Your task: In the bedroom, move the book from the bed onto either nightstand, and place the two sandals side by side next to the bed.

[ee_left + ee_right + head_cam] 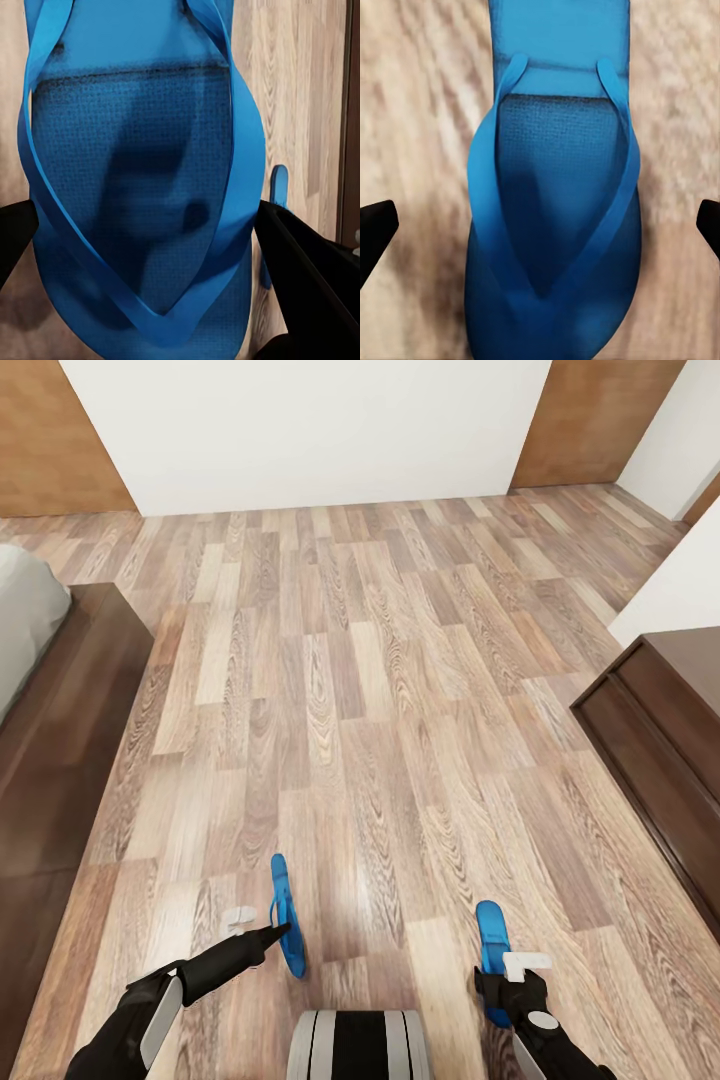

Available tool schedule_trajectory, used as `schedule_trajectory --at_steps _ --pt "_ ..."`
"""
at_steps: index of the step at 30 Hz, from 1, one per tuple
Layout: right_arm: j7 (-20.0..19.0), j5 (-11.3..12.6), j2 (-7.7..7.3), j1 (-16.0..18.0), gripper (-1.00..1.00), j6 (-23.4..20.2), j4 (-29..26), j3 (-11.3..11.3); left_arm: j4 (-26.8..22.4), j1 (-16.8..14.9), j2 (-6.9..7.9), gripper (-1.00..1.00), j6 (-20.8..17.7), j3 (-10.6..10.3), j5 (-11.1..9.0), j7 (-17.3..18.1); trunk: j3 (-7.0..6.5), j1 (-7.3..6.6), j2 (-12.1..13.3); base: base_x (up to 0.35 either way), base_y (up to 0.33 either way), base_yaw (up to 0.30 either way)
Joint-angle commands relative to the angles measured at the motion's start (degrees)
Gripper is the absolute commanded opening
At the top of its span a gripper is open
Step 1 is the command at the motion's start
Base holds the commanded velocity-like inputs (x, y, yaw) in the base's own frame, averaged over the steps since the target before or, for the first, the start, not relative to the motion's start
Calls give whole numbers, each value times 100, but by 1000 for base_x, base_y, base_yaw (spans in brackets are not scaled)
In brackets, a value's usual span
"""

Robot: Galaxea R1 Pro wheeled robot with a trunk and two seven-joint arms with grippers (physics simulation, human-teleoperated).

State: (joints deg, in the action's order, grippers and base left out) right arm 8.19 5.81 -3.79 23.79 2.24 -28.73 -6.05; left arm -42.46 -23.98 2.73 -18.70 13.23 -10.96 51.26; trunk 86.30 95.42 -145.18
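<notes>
There are two bright blue flip-flops, one on the wood floor [380, 690] and one held up above it, just in front of the robot. Both are thin and flat. Each has two blue straps that meet in a point near the toe. The part under the foot is darker blue with tiny dots.

The left sandal [286, 916] is turned on its thin edge, so from the head view it looks like a narrow blue strip. The left gripper [272, 932] holds it. In the left wrist view, the black fingers [307, 277] press against both sides of this sandal [142, 195]. The bed [70, 740], with its dark brown frame and pale mattress, is off to the left of it, a little way apart.

The right sandal [491, 935] lies flat on the floor with its straps up. The right gripper [512, 982] hangs just over its near end. Its jaws are spread wide. In the right wrist view, the black fingertips [375, 232] sit far out on each side and do not touch this sandal [555, 217].

The two sandals are well apart from each other. A low dark cabinet [660, 740] stands on the right. A white wall [300, 430] and brown doors [590, 420] are at the far end.
</notes>
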Motion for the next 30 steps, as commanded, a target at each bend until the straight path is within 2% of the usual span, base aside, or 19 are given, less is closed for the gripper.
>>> schedule_trajectory --at_steps 1,19,30 --pt "40 60 -7 3 100 22 5 -47 1 -2 0 -100 -55 5 -38 15 3 1 -1 202 0 0" --pt "41 60 -6 3 100 22 6 -54 -4 -2 -1 -100 -46 4 -30 15 3 1 -1 58 0 0" --pt "39 58 -8 3 100 22 4 -50 -3 -2 0 -100 -50 1 -29 7 247 30 -16 0 0 0"
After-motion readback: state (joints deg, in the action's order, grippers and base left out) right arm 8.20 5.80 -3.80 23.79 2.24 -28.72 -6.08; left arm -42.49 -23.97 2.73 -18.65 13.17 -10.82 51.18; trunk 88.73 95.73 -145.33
